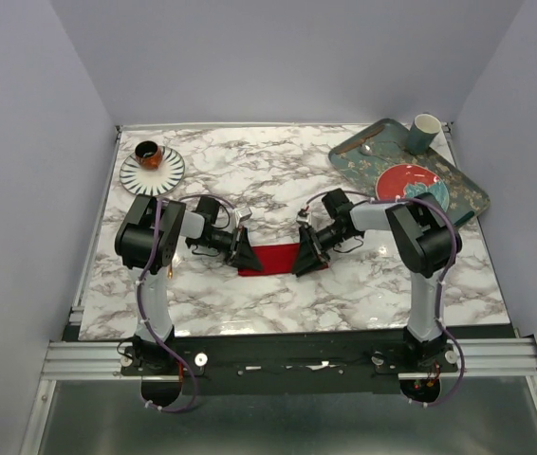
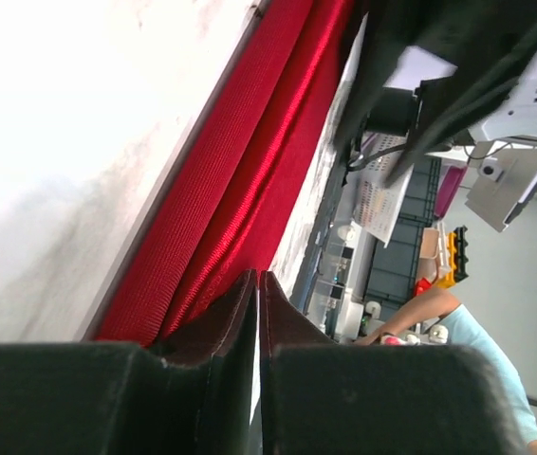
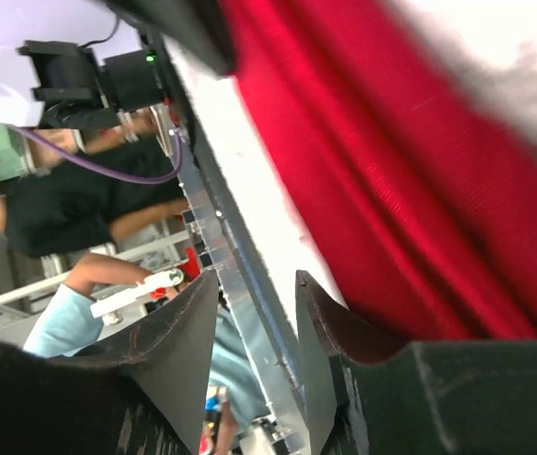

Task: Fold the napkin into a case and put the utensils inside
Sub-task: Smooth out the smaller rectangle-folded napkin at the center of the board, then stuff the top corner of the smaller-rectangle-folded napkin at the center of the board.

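The red napkin [image 1: 270,258] lies on the marble table as a narrow folded strip between my two grippers. My left gripper [image 1: 248,254] is at the strip's left end and my right gripper [image 1: 302,256] at its right end. In the left wrist view the left gripper [image 2: 257,275] is shut to a hairline gap with nothing in it, and the napkin [image 2: 240,180] runs away just beside its left finger. In the right wrist view the right gripper [image 3: 256,277] is open and empty, with the napkin [image 3: 420,171] beside its right finger. A utensil is in view on the tray at the back right.
A dark green tray [image 1: 468,190] at the back right holds a round red plate [image 1: 411,183], a teal cup [image 1: 425,133] and a brown-handled utensil [image 1: 368,147]. A striped plate [image 1: 169,173] with a brown cup [image 1: 149,154] stands at the back left.
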Robot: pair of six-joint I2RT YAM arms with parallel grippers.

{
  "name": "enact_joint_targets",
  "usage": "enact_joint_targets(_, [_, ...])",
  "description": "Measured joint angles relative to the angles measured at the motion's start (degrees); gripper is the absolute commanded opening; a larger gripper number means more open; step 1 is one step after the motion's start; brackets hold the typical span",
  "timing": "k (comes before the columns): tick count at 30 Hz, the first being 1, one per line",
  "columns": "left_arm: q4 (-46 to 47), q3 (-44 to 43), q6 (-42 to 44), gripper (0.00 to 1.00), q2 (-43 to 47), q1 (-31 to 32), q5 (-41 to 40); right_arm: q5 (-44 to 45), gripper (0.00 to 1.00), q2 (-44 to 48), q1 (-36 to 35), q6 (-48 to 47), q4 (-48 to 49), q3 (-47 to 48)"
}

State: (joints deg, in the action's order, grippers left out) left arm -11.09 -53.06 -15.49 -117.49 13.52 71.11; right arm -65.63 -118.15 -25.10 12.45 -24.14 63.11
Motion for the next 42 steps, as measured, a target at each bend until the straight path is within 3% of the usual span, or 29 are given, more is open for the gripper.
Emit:
enact_joint_targets(7, [-3.0,-0.7,2.4,0.15,0.0,-0.1,-1.0,1.0,0.43,10.4,1.2,0.4,-0.9,0.9])
enact_joint_targets(14, [-4.8,-0.9,4.0,0.15,0.1,-0.3,-1.3,6.6,0.39,0.5,3.4,-1.6,-1.1,3.5])
enact_joint_targets(20, [-6.7,0.6,5.2,0.16,1.7,-0.5,-2.5,4.0,0.38,-2.8,3.3,-1.4,-2.7,4.5])
enact_joint_targets(28, [-12.3,4.5,11.4,0.44,11.8,-0.2,-6.3,4.5,0.45,0.1,-1.4,-3.9,-3.1,2.6])
enact_joint_targets(35, [-14.7,-2.9,22.9,0.53,30.2,0.9,-15.5,5.2,0.52,11.6,-0.3,-5.7,-5.0,2.0])
enact_joint_targets(36, [-14.4,-3.9,24.8,0.65,32.4,1.2,-17.3,5.4,0.53,13.6,0.5,-6.1,-5.5,2.1])
enact_joint_targets(38, [-13.6,-4.6,29.9,0.78,36.3,1.9,-21.7,5.9,0.55,16.0,2.0,-7.2,-6.6,2.5])
enact_joint_targets(39, [-13.0,-4.6,32.6,0.98,38.5,2.6,-23.8,6.3,0.56,16.4,2.6,-7.6,-7.1,2.6])
enact_joint_targets(42, [-11.6,-4.5,40.0,0.99,42.7,5.0,-27.6,9.0,0.6,16.5,5.0,-9.7,-9.3,3.0])
